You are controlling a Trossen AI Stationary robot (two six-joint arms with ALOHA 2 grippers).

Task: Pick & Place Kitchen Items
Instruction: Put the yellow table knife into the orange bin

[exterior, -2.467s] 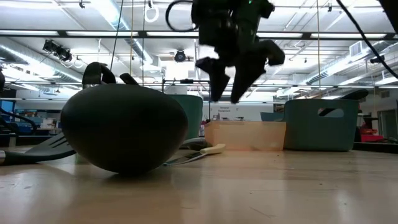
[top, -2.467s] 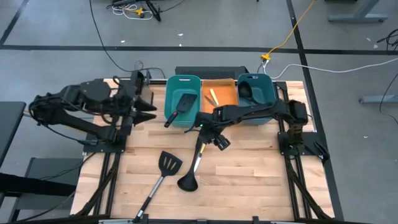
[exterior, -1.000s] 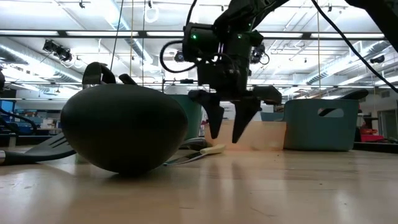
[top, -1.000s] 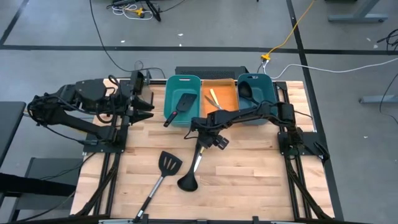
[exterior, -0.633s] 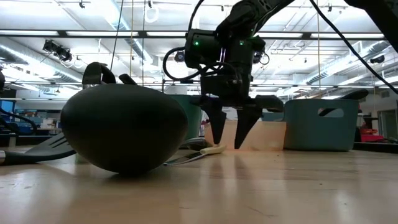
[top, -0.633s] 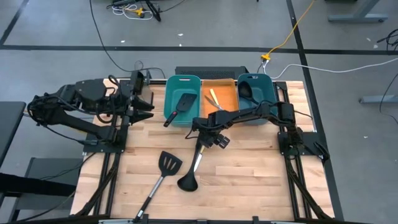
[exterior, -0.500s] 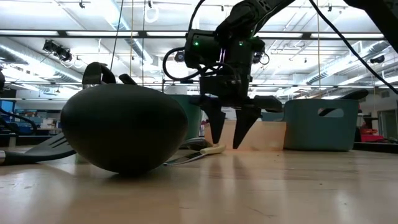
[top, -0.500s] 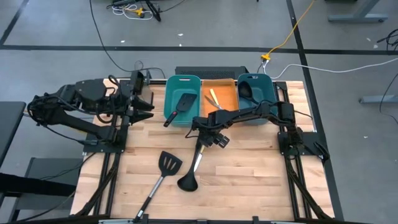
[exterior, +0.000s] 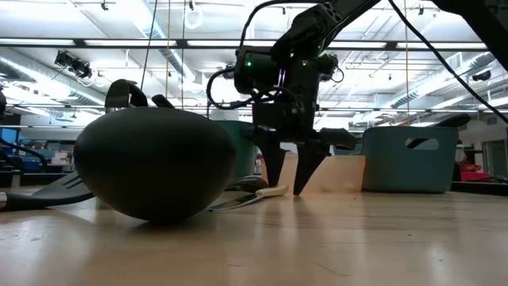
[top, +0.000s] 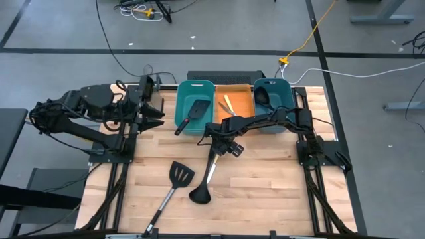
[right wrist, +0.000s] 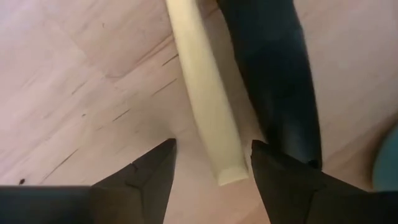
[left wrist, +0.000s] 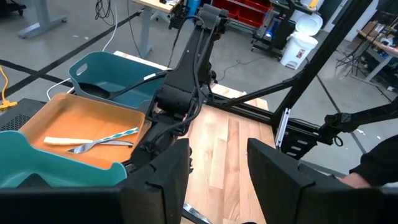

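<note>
Lower now — right pincer [right wrist: 211,171] open, straddling the cream handle [right wrist: 208,118].

Colour and pattern survey of the table and its contents.
The table [top: 265,179] is pale, light-grained wood planking. Two teal bins stand at the far edge, the left bin [top: 194,106] and the right bin [top: 273,96], with an orange bin [top: 242,99] between them. The spatula [top: 174,186], the ladle [top: 204,182] and the spatula in the left bin [top: 192,114] are black. A cream-yellow stick [right wrist: 208,106] lies beside the ladle's black handle. In the orange bin lie a yellow stick [top: 228,103] and a teal-and-white striped stick [left wrist: 118,135]. Both arms are dark, the right gripper [exterior: 287,171] black.
</note>
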